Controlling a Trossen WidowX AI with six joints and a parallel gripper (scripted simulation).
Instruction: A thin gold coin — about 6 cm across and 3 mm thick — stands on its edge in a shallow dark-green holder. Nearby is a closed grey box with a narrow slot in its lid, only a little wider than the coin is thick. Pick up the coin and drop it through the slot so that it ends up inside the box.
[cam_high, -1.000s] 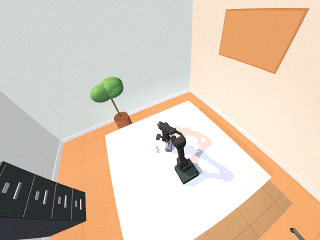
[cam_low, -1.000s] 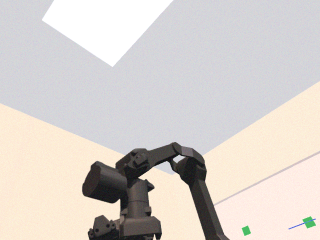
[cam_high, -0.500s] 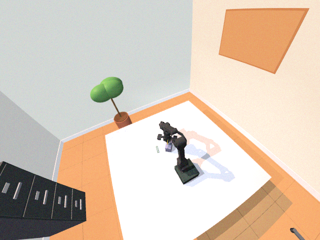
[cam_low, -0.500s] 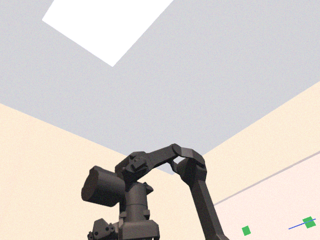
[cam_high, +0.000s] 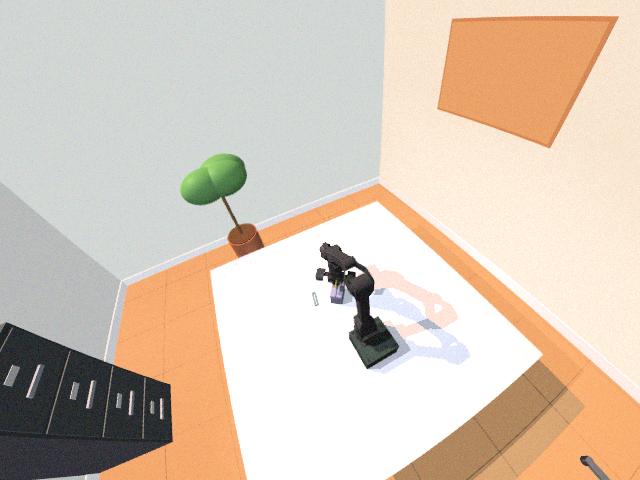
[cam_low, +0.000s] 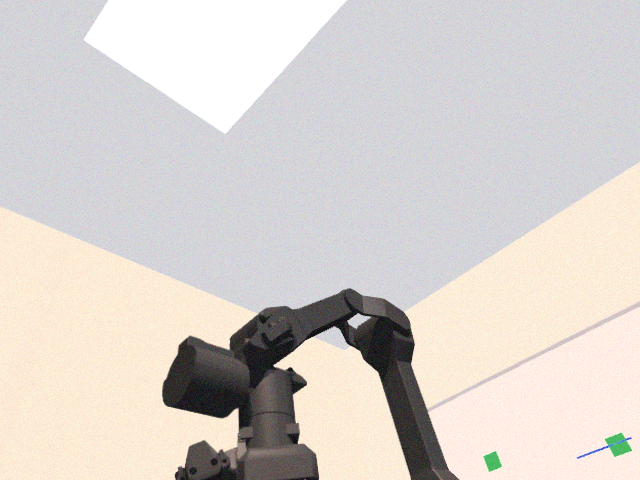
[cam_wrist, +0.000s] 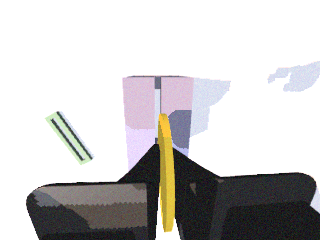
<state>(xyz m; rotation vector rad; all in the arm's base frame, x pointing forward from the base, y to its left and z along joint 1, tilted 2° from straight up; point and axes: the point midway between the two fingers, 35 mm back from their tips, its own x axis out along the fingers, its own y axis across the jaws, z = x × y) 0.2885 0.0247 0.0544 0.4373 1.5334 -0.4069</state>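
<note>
My gripper is shut on the gold coin, which stands on edge between the fingertips. In the wrist view the coin is seen nearly edge-on, and its far end overlaps the slot. The box looks pinkish-lilac under the light, its narrow slot running away from the gripper, nearly in line with the coin. The fingers hide the near part of the box. The coin's height above the lid is hard to tell. The pale green holder is empty, left of the box.
The arm's dark base stands on the white table. A potted plant is beyond the table's far edge, and a black cabinet is off to the left. The exterior view shows the arm, walls and ceiling.
</note>
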